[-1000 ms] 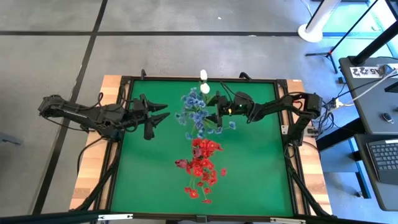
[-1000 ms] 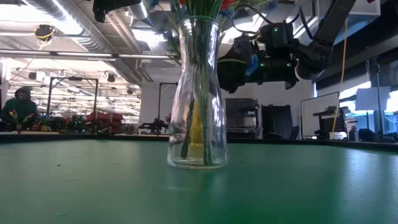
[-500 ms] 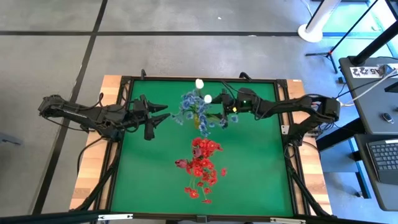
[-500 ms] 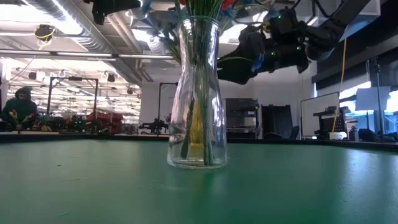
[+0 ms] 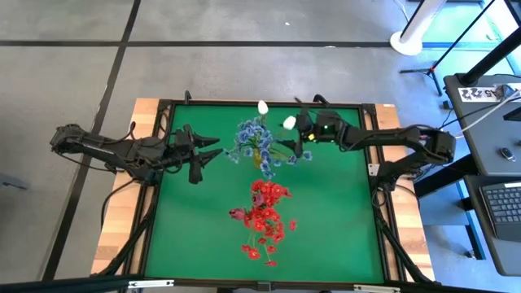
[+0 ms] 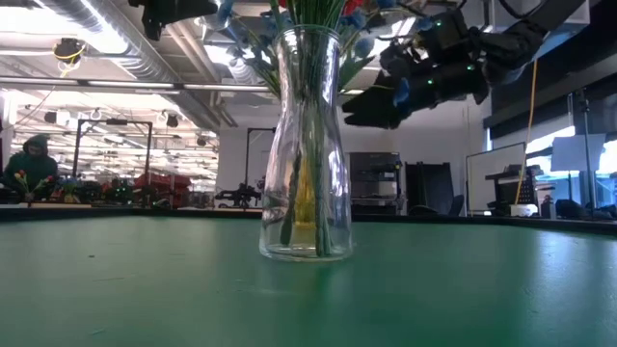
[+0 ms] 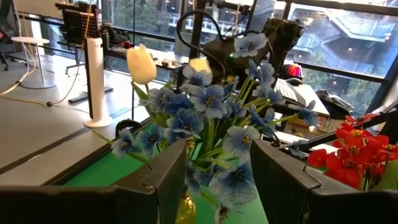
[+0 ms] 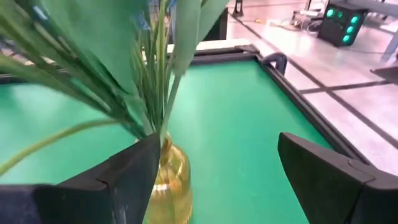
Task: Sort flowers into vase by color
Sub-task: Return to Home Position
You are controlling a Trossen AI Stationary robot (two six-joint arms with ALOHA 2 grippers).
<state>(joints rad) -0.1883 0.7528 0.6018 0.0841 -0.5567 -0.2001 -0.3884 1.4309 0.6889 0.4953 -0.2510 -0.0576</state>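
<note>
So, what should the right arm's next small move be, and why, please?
Probably draw the right gripper straight back from the yellow vase: its jaws stand open and empty beside the stems standing in it. The left gripper waits at the left of the table.

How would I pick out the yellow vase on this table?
On the green table, two bouquets stand mid-table. The yellow vase is the one holding blue blossoms and white buds; the clear vase beside it holds red blossoms.

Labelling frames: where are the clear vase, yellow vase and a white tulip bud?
clear vase (image 6: pixel 308 193): low view, glass body.
yellow vase (image 8: pixel 174 180): right wrist view, belly.
white tulip bud (image 7: pixel 141 64): left wrist view, petals.
</note>
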